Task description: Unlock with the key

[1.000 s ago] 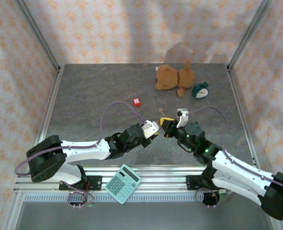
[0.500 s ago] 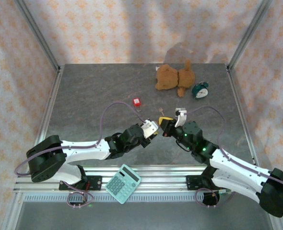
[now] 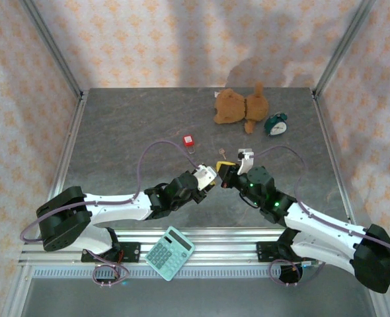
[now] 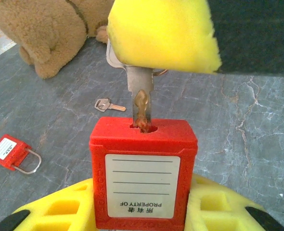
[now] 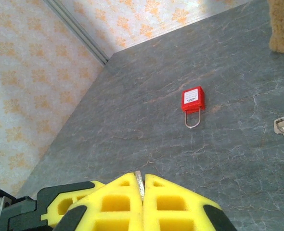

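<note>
Near the front rail, left of centre, a calculator (image 3: 170,253) lies tilted on the metal frame. Farther in on the grey table (image 3: 125,129) sits a spare padlock (image 3: 189,140), red, lying flat with its wire shackle pointing toward the near side.

Just right of it, the left gripper (image 3: 210,177) is clamped on the task's padlock (image 4: 143,173). In the left wrist view its yellow fingers (image 4: 55,211) press the red body from both sides. The label reads upside down, and the shackle end is cut off below the frame, so I cannot tell whether the shackle is closed.

The key (image 4: 141,103) stands upright with its tip in the keyhole on the padlock's top face. How deep it sits is hard to judge. Its head is mostly hidden behind the right gripper's yellow pads (image 4: 161,33).

A loose key (image 3: 220,153) lies flat on the table just beyond the two grippers.

The right gripper (image 3: 225,176) faces the left one, almost touching it, and is clenched on the key. In the right wrist view just a thin metal edge shows between its closed pads. From above, the held padlock and key are too small and covered to make out.

At the far right lie a brown teddy bear (image 3: 240,107) and, just right of it, a green alarm clock (image 3: 275,124)
</note>
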Motion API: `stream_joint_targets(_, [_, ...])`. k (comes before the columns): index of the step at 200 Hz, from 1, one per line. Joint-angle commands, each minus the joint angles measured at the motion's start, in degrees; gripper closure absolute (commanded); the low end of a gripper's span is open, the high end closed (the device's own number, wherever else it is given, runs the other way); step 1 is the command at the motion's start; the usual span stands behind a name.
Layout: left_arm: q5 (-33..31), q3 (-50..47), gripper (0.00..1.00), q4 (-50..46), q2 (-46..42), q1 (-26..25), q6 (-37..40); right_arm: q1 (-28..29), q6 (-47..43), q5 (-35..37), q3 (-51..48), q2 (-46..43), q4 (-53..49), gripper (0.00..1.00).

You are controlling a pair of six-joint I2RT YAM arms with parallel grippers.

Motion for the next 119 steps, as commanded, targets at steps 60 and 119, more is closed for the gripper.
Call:
stream_joint_targets(60, [-1.79, -0.25, 0.76, 12.97, -4.79, -0.33, -0.77, 0.56, 0.98, -3.48, -1.67, 2.74, -1.34, 0.99])
stream_joint_targets(119, [-0.96, -3.19, 0.78, 18.39, -6.78, -0.35, 0.87, 0.56, 2.71, -5.81, -1.74, 2.83, -2.56, 0.99])
